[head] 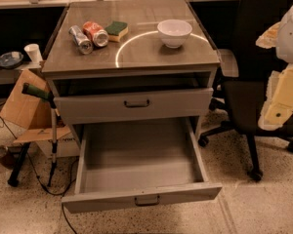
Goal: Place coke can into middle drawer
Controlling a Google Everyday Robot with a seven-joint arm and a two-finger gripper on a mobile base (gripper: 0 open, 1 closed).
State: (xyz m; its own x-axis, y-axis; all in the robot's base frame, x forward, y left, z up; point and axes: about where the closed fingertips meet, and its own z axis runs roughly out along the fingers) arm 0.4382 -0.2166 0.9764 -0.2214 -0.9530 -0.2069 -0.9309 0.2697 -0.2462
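Speckled, stone-look flooring (263,204) is spreading beneath a grey cabinet (151,55) whose smooth, glossy top is catching a curved streak of light.

The coke can (95,33) is lying on its side at the back left of the cabinet's top. It is a short red cylinder with silver ends, and its white markings cannot be read. A slimmer silver-and-blue can (81,39) is lying just beside it, nearer the cabinet's left edge. A flat sponge (116,30), green on top and yellow underneath, is sitting close on the other side. A round white bowl (174,32) is standing upright on the right half of the top.

Below the top, the upper drawer (136,105) is showing a dark gap above its flat grey front. Under it the middle drawer (102,202) is standing wide open, its shallow grey box bare inside, with a small dark bar handle (147,200).

The gripper (282,99), made of white and pale yellow parts, is hanging to the cabinet's right in front of a black office chair (244,101). It is wide open.

To the cabinet's left, a brown cardboard box (22,106) and a metal crutch (52,130) with a green grip are leaning.
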